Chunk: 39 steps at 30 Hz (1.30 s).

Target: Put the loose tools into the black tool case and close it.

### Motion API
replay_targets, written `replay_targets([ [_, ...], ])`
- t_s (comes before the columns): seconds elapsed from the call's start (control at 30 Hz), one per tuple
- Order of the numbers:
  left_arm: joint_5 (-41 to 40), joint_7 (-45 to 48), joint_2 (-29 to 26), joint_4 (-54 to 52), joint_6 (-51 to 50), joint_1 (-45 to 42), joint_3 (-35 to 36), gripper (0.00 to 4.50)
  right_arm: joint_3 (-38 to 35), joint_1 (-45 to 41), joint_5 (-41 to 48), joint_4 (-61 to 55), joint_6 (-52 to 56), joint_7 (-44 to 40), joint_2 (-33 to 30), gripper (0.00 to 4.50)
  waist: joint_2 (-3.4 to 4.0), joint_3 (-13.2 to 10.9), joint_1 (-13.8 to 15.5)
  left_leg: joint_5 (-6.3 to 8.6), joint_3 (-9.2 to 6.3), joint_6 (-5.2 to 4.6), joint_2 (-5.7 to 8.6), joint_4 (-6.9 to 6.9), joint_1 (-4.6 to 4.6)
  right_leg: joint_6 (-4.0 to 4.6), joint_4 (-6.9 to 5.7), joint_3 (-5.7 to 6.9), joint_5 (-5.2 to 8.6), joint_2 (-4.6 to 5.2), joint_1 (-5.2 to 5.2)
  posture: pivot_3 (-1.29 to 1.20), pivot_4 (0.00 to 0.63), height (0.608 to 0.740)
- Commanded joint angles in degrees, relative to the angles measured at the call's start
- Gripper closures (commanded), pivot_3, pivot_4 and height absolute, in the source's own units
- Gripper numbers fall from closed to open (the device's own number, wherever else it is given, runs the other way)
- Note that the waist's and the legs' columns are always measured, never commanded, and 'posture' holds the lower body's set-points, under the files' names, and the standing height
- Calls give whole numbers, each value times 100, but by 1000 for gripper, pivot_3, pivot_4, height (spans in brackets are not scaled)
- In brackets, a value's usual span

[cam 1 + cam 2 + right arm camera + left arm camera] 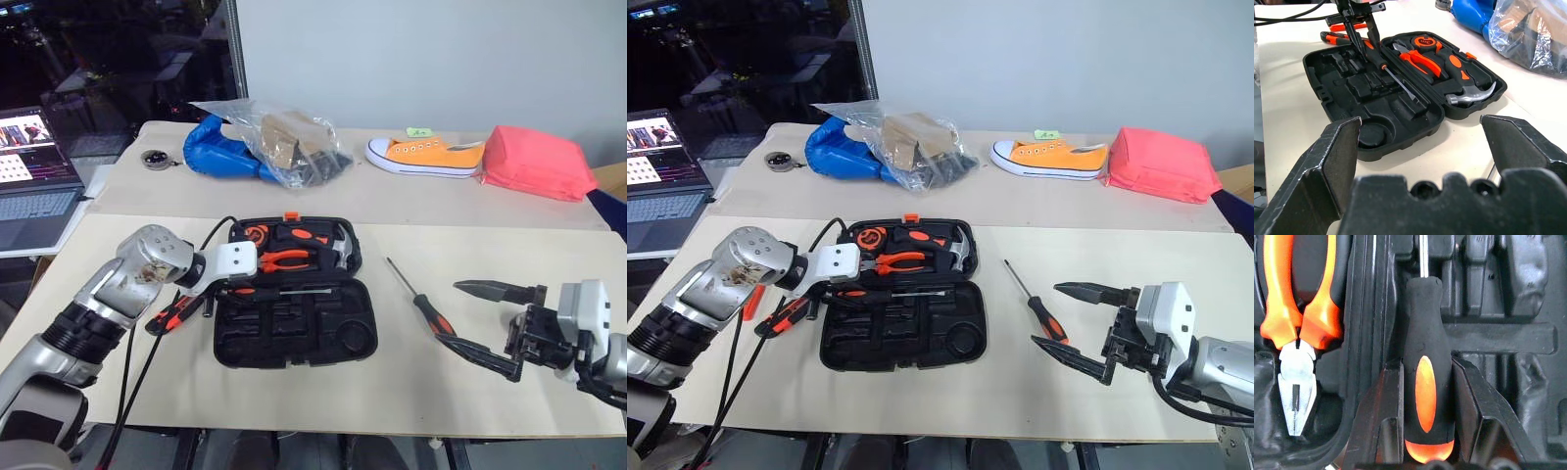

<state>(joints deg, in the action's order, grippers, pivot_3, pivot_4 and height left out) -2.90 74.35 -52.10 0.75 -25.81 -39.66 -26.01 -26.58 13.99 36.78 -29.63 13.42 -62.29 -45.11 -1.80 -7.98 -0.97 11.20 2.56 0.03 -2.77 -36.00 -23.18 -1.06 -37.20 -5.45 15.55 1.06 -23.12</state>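
open black plastic clamshell tool case on beige desk. left pincer clamps black-and-orange-handled screwdriver over case's hinge; right pincer wide, empty, right of case.

Our left arm is silver-grey metal: a rounded joint housing (its face scuffed and mottled brown) above a black ribbed collar at 7 o'clock of it. A white wrist block caps the arm at 3 o'clock of the housing. Black cables trail along the arm's underside. Our right arm shows a silver sleeve, a white boxy wrist and a black bracket with a cable looping beneath. Our right gripper has two long, tapering black fingers, chipped pale along the edges.
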Motion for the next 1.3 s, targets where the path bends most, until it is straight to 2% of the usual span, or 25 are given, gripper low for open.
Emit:
replay_targets([
  [0.03, 89, 156, 54, -170, -37, -2, 19, 3616, -252, -14, 84, -126, -114, 42, -20, 0, 6, 3, 1, 0, 0, 0, 0, 0, 0, -1, 0, 0, 1, 0, 0, 0, 150, 740],
  [0.2, 277, 27, 152, 9, -29, 47, 55, 3616, -185, -70, 117, -171, -63, 97, -27, 0, 10, 6, 6, 0, -2, 0, 0, -5, 1, -2, -2, 0, 1, 0, 4, 0, 150, 740],
  [0.27, 138, 57, 177, -67, 34, 72, 238, 2617, -132, -114, 119, -176, -50, 117, -34, 0, 13, 8, 6, 0, -2, 0, 0, -7, 2, -2, -3, 0, 0, 0, 5, 0, 150, 740],
  [0.3, 15, 32, 207, -141, 19, 90, 396, 2428, -117, -128, 130, -183, -42, 123, -35, 0, 15, 9, 4, 0, -2, 0, 0, -8, 2, -3, -4, 0, 0, 0, 5, 0, 150, 740],
  [0.4, -480, -13, 183, -529, -340, 242, 993, 1332, -98, -150, 151, -181, -33, 129, -32, 0, 14, 8, 6, 0, -4, 0, -1, -9, 1, -2, -7, 2, 0, 0, 4, 0, 150, 740],
  [0.5, -1009, -25, 54, -956, -667, 705, 1583, 1332, -20, -199, 112, -131, -54, 157, 1, 0, 19, 11, -15, 0, -6, 0, -2, -12, 0, -3, -11, 2, 1, 0, 3, 0, 150, 740],
  [0.57, -1293, -260, 165, -1126, -1060, 953, 1929, 1332, 69, -269, 67, -70, -79, 179, 27, 0, 27, 15, -25, 1, -5, -2, -4, -10, 3, -3, -11, 0, 1, 0, 4, 0, 150, 740],
  [0.67, -1652, -914, 694, -1243, -1332, 1352, 2449, 2096, 201, -409, 28, 6, -104, 221, 67, 0, 30, 17, 0, 1, -7, -2, -3, -18, 5, -18, -24, 1, 10, 0, 4, 0, 150, 740],
  [0.77, -1687, -1701, 1344, -1361, -1200, 1870, 2738, 3223, 274, -480, -1, 23, -116, 229, 93, 0, 32, 18, 15, 1, -7, -2, -3, -31, 10, -29, -40, 0, 16, 2, 7, 0, 150, 740],
  [0.87, -1411, -2314, 1895, -1375, -588, 2457, 2724, 4286, 278, -489, -10, 0, -115, 249, 113, 0, 34, 19, 16, 1, -8, -1, -1, -30, 31, -27, -42, -1, 15, 5, 25, 0, 150, 740],
  [0.9, -1226, -2518, 2016, -1283, -334, 2639, 2638, 4480, 263, -471, 0, -33, -104, 259, 117, 0, 34, 19, 14, 1, -8, -1, 0, -30, 34, -25, -42, -2, 14, 6, 31, 0, 150, 740],
  [1.07, -516, -3104, 2286, -520, 450, 3196, 2140, 4480, 215, -394, 43, -137, -64, 315, 116, 0, 38, 23, 10, 1, -8, -1, 0, -25, 70, -13, -39, -3, 7, 7, 67, 0, 150, 740],
  [1.17, -385, -3260, 2381, -77, 670, 3142, 2046, 4480, 221, -370, 55, -163, -54, 328, 107, 0, 40, 33, 9, 2, -1, 0, 2, -19, 112, -36, -33, -8, 23, 14, 106, 0, 150, 740],
  [1.23, -375, -3202, 2342, 68, 705, 3076, 1987, 4480, 223, -359, 60, -175, -41, 341, 108, 0, 67, 52, 7, 2, 3, 0, 5, -22, 123, -41, -38, -13, 20, 19, 114, 0, 150, 740],
  [1.3, -391, -3117, 2284, 129, 775, 3028, 1980, 4480, 257, -383, 30, -153, 0, 434, 129, 0, 82, 60, 6, 2, 6, 0, 10, -20, 138, -12, -40, -16, 23, 22, 118, 0, 150, 740],
])
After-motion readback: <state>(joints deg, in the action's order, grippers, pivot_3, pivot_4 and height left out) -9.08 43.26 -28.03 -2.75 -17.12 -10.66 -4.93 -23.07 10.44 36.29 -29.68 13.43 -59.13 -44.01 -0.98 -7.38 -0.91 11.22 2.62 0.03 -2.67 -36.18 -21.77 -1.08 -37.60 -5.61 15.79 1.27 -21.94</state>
